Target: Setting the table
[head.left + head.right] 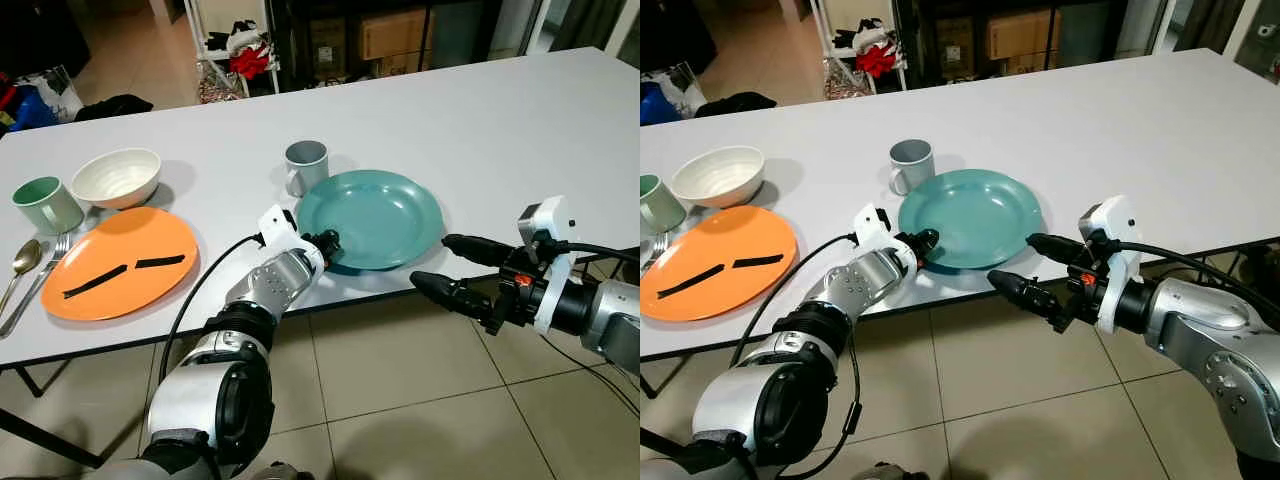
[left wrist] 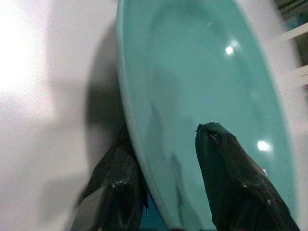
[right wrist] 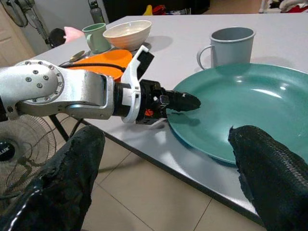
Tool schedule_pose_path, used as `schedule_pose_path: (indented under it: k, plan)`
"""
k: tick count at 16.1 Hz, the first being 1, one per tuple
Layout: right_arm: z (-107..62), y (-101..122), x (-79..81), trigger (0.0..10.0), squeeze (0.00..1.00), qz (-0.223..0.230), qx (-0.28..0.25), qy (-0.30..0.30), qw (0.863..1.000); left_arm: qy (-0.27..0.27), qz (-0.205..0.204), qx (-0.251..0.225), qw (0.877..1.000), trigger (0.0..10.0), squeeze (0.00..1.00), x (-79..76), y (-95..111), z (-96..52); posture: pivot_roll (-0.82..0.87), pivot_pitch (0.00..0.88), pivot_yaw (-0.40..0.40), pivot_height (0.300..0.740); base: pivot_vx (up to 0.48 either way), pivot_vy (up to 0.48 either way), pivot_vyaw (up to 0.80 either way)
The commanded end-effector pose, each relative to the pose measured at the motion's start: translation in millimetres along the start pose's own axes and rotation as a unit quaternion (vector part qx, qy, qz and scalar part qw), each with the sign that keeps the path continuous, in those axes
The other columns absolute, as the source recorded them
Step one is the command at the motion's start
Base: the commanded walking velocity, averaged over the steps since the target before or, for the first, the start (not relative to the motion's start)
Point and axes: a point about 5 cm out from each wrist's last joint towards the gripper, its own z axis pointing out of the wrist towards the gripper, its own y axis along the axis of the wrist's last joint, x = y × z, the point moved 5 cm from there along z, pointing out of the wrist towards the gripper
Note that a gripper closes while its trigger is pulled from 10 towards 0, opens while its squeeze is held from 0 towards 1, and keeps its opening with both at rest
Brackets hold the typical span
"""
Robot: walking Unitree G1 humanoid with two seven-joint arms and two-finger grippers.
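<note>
Teal plate point(image 1: 375, 215) at frame centre is being pinched at its near-left rim by the left gripper point(image 1: 325, 246); the right gripper point(image 1: 452, 268) is hovering spread wide, empty, lower right.

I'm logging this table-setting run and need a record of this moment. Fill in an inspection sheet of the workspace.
Surface: white table, bare toward the robot's right.
Job's things: teal plate near the front edge, grey mug behind it; orange plate, white bowl, green mug, spoon and fork at the robot's left.
Clutter: two black strips on the orange plate.
Grippers: left gripper jaws pinch the teal plate's rim; right gripper open, off the table edge.
Cables: black cable along the left arm.
Surroundings: tiled floor, rack, boxes behind.
</note>
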Motion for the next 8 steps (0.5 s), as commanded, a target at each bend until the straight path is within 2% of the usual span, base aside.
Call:
schedule_pose_path:
  k: [1,4,5,8]
  plan:
    - [-1.2,7,4.5,10.0,0.0,-0.007,-0.01,0.007,1.0,-0.016,-0.015,-0.016,1.0,10.0,0.0,-0.4,11,-1.4,-0.17,0.0,0.141,0.74,0.0,0.0,0.0]
    - [2.6,5,5.7,10.0,0.0,-0.006,-0.008,0.016,1.0,-0.059,-0.001,-0.002,0.998,10.0,0.0,4.1,12,-10.2,-0.16,0.0,0.13,0.74,0.0,0.0,0.0]
    - [5.0,7,6.3,10.0,0.0,-0.005,-0.009,0.021,1.0,-0.076,0.013,0.003,0.997,10.0,0.0,11.4,12,-19.5,-0.15,0.0,0.124,0.74,0.0,0.0,0.0]
    - [6.6,6,6.8,10.0,0.0,-0.006,-0.007,0.027,1.0,-0.066,0.037,0.007,0.997,10.0,0.0,31.4,11,-31.1,-0.13,0.0,0.111,0.74,0.0,0.0,0.0]
